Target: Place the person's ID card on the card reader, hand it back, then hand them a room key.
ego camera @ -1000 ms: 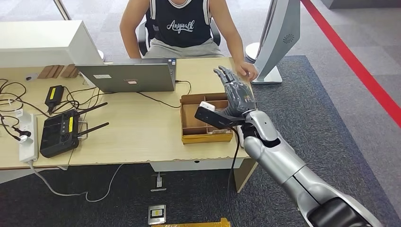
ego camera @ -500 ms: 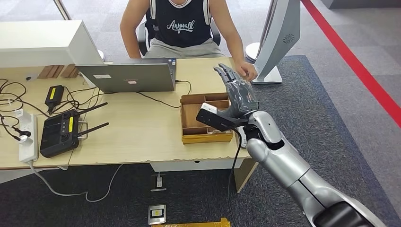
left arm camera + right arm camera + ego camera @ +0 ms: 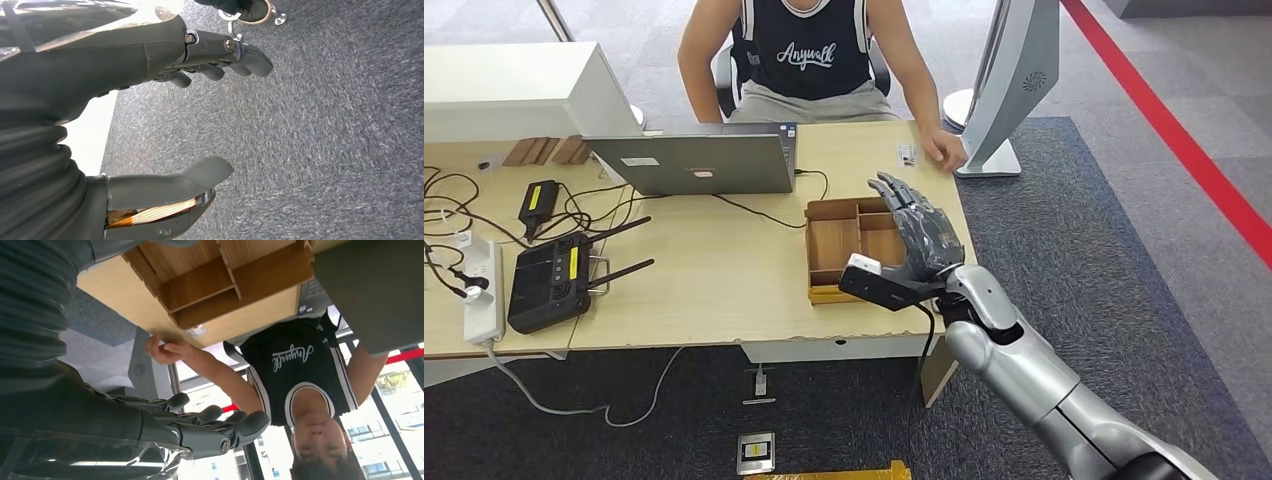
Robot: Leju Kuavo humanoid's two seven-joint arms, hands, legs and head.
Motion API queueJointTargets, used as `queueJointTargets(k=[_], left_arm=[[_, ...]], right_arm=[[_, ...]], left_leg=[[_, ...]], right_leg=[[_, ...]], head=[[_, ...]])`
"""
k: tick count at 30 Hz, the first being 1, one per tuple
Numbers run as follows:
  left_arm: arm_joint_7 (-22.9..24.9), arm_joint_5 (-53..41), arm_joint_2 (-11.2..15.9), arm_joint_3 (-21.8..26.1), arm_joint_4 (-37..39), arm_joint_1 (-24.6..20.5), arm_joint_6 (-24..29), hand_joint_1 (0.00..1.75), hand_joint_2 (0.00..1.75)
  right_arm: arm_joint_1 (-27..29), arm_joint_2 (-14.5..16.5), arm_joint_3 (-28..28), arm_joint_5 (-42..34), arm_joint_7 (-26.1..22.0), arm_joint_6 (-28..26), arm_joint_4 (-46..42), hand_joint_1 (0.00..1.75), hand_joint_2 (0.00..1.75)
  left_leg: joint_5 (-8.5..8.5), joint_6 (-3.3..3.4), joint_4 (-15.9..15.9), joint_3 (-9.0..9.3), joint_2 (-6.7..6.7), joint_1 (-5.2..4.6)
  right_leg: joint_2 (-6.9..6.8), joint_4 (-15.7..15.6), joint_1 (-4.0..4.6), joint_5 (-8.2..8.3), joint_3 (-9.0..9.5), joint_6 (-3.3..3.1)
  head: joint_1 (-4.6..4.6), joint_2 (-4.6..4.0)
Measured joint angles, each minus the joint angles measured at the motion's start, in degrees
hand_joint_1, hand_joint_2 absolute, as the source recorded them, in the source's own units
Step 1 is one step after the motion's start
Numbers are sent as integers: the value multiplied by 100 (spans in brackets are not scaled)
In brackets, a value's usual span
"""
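Desk (image 3: 724, 290), one: light wood top, carrying most items below.

Person (image 3: 809, 50), one: seated at the far side in a dark sleeveless top; one hand (image 3: 944, 150) rests on the desk's far right corner.

White standing panel (image 3: 1019, 70), one: on the carpet just off the desk's right end.

White box (image 3: 514, 90), one: far left corner of the desk.

Laptop (image 3: 694, 160), one: lid up, back turned to the robot, between the person and the tray.

Wooden tray (image 3: 844, 245), one: divided into several compartments, near the desk's right front edge; those in view are empty.

Black remote controller, one: two antennas, left front of the desk, beside one white power strip (image 3: 482, 290) and tangled cables.

Right hand (image 3: 919, 235), one: palm empty, fingers spread and extended, held above the tray's right part.

Left hand (image 3: 200, 115), one: hanging over grey carpet, fingers (image 3: 240, 52) apart from thumb, holding nothing.

Black power adapter (image 3: 539, 205), one: left of the laptop.

ID card (image 3: 909, 153), one: small and pale, flat on the desk just beside the person's hand, well apart from the robot's right hand.
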Motion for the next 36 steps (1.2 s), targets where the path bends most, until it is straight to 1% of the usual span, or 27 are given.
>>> queueJointTargets(k=[3,7,10,12,25,36], left_arm=[[3,-5,0,1,0,-4,3,0,175],[53,-5,0,1,0,-10,-11,0,175],[57,-5,2,1,0,-7,-21,0,175],[57,-5,2,1,0,-13,-26,0,175],[57,-5,2,1,0,-15,-30,0,175],[19,-5,4,1,0,-14,-33,0,175]], right_arm=[[200,-4,29,162,1,134,-4,0,175],[561,-1,117,502,146,698,-8,0,175],[850,10,204,603,216,768,-27,0,175],[938,11,250,610,226,778,-44,0,175],[1021,-2,420,610,229,786,-69,0,175],[1044,-8,446,721,265,878,-70,0,175]], left_leg=[[-1,0,-1,1,0,0],[-1,0,-1,0,-1,1],[-2,-1,-2,-2,-1,1],[-2,-1,-2,-1,0,1],[-2,-1,-1,2,1,0],[-2,-1,-2,1,1,0]], right_leg=[[0,0,0,-1,-1,-1],[-1,-1,1,-4,2,-1],[-1,0,1,-5,1,-2],[-1,-1,1,-5,0,-2],[0,-1,1,-5,1,-3],[0,-1,1,-5,1,-3]], head=[[0,0],[0,0],[-1,0],[1,0],[1,0],[1,0]])
